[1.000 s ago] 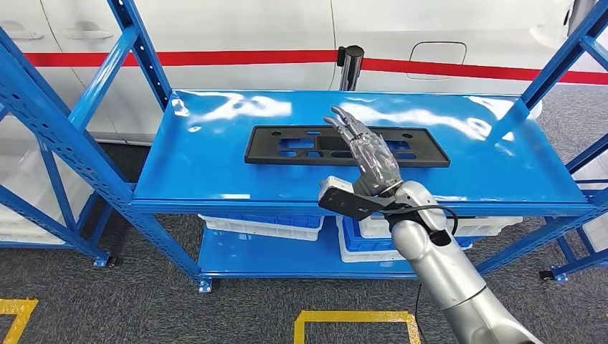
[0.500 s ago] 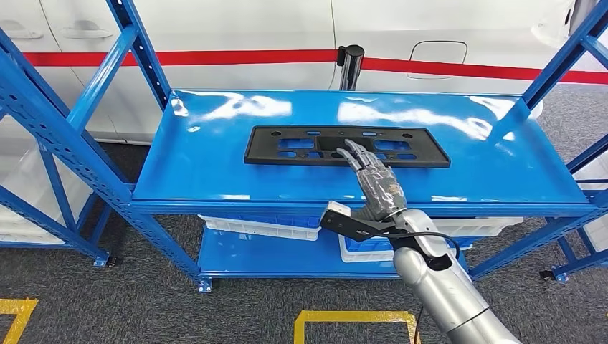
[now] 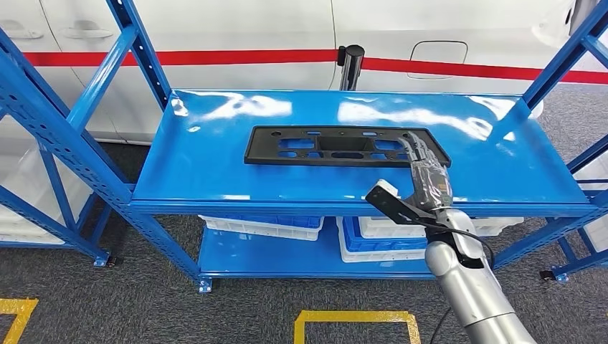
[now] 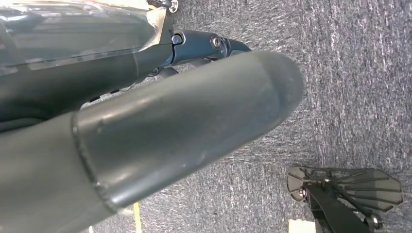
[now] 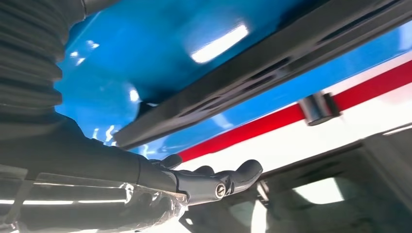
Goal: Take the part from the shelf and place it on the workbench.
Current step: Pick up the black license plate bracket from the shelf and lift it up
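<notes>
On the blue shelf (image 3: 215, 165), black part (image 3: 337, 145), right hand (image 3: 426, 172) empty, fingers extended over its end.

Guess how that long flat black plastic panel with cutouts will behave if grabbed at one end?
The long flat black plastic panel with cutouts looks thin and probably light, so it may flex or droop. It lies flat on the glossy blue metal shelf, so it could slide rather than lift. The right hand is at its right end, so expect swinging.

Bare blue shelf top (image 3: 215, 172) lies open at 9 o'clock of the black part (image 3: 344, 145) — slanted blue uprights (image 3: 136, 50) crowd 10 and 2 o'clock, a black post (image 3: 350, 64) at 12.
</notes>
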